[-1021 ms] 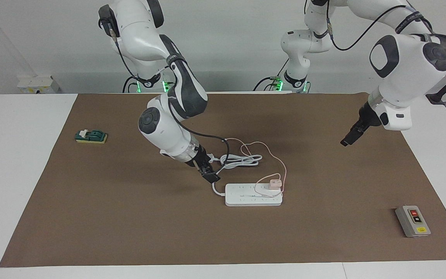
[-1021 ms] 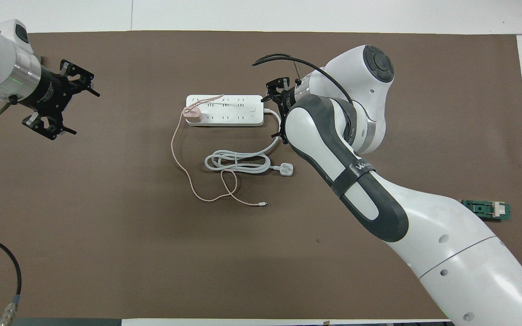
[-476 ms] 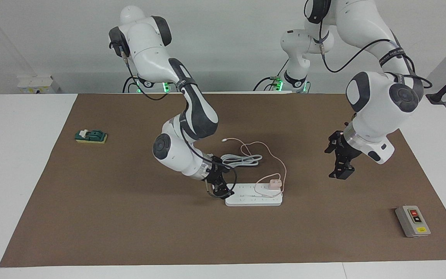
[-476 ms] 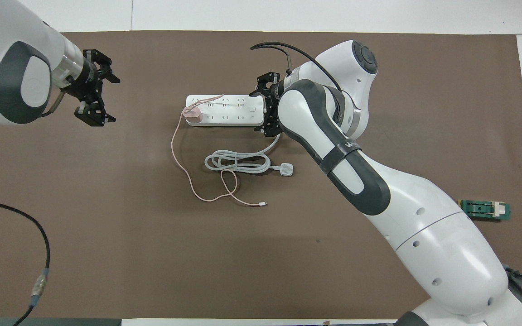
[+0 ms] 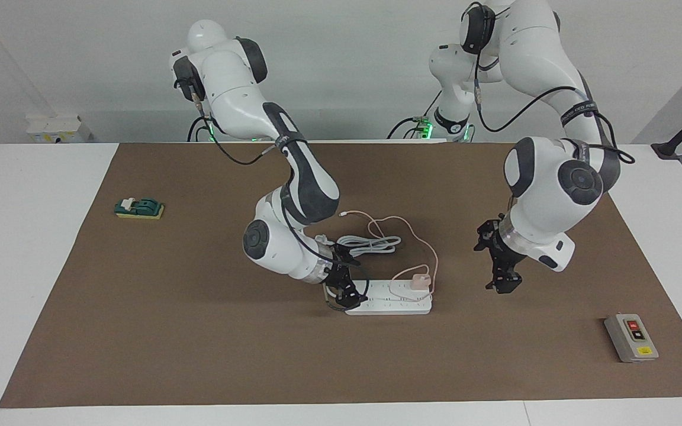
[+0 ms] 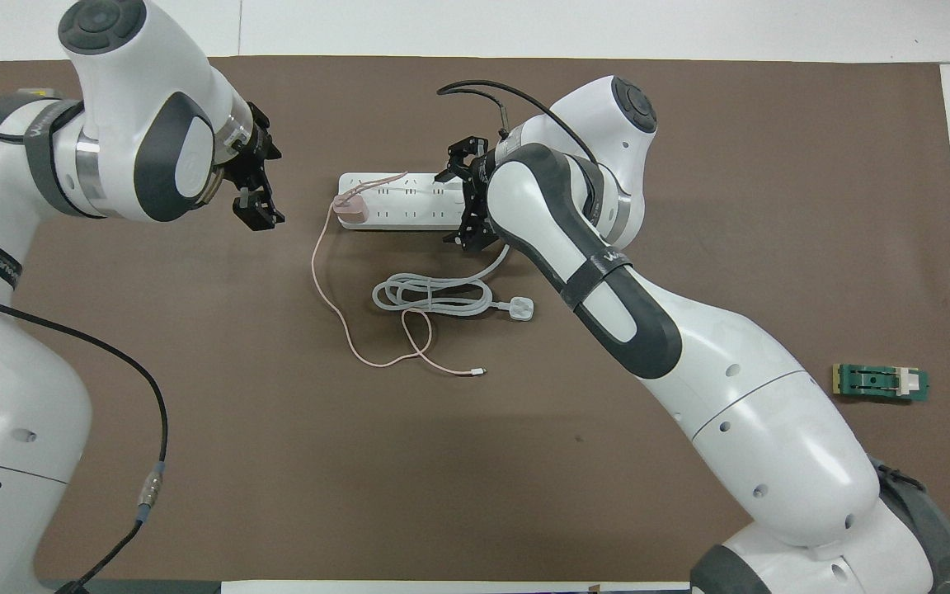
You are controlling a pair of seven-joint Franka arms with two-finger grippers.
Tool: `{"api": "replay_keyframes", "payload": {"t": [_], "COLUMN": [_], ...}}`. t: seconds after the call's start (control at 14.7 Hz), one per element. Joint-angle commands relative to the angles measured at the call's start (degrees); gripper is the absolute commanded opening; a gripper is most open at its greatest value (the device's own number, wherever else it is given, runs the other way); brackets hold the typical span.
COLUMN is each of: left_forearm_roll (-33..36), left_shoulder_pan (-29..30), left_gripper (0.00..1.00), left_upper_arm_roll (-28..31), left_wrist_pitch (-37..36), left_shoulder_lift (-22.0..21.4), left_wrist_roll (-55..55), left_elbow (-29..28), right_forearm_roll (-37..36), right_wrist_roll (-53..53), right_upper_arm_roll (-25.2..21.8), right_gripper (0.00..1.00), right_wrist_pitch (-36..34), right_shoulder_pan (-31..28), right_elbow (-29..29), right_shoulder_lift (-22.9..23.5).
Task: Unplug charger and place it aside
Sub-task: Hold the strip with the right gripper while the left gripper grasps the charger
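Facing view first. The charger [image 5: 419, 280] is plugged into the top of the power strip [image 5: 376, 306], at the strip's end toward the left arm's end of the table. Its thin pink cable [image 5: 433, 251] loops off nearer to the robots, past the coiled white cord [image 5: 370, 242]. The right gripper [image 5: 344, 296] is down at the strip's other end. Its fingers are spread w/ nothing gripped. They look set either side of that end, prob to pin it, but we can't tell if they touch. The left gripper [image 5: 504, 283] hangs over bare mat beside the charger's end of the strip, well clear of it. Its fingers are wide apart and hold nothing.

Overhead view shows the same. The charger [image 6: 352, 212] sits on the corner of the power strip [image 6: 409, 216], w/ the left gripper [image 6: 265, 186] off to that side and not over it. The right gripper [image 6: 463, 198] straddles the other end.

Handling, imo: the charger is a tiny, light, hard plastic cube w/ smooth sides, so it's a bit slippery. We'd pinch the body across two flat faces and pull straight up. Don't grab the cable. It's floppy, it'll trail behind, and it could snag the white cord [image 6: 430, 293]. The strip is light too, so it'll prob lift w/ the plug unless it's held down.
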Motion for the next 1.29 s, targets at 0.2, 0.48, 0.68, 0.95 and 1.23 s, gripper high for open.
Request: {"api": "replay_keyframes", "payload": {"t": [0.2,0.48,0.68,0.95,1.23], "left_forearm_roll": [0.3,0.8,0.9,0.9,0.9], "left_shoulder_pan": [-6.2,-7.6,-8.7,-8.8,-8.5], "left_gripper": [1.00,1.00,1.00,1.00,0.98], "left_upper_arm_roll": [1.3,1.3,1.3,1.3,1.2], "left_wrist_pitch": [8.9,13.7,14.3,14.8,15.5], "left_shoulder_lift": [-0.2,-1.9,-2.6,-2.6,-2.6], "left_wrist_roll": [-5.1,-5.1,-5.1,-5.0,-4.7], "left_elbow": [-6.2,-11.7,-13.2,-13.2,-13.3], "right_forearm_roll": [0.5,-1.8,-2.4,-2.6,-3.0], "right_wrist_roll": [-0.6,-1.1,-1.4,-3.1,-3.1], "right_upper_arm_roll": [0.1,-0.2,-0.4,-0.6,-0.6], "right_gripper": [1.00,1.00,1.00,1.00,0.97], "right_wrist_pitch": [1.6,1.6,1.6,2.7,4.2], "right_shoulder_pan": [0.1,0.1,0.1,0.1,0.2], "right_elbow": [2.7,5.8,6.1,6.0,5.9], "right_shoulder_lift": [3.2,5.3,5.6,6.2,6.9]}}
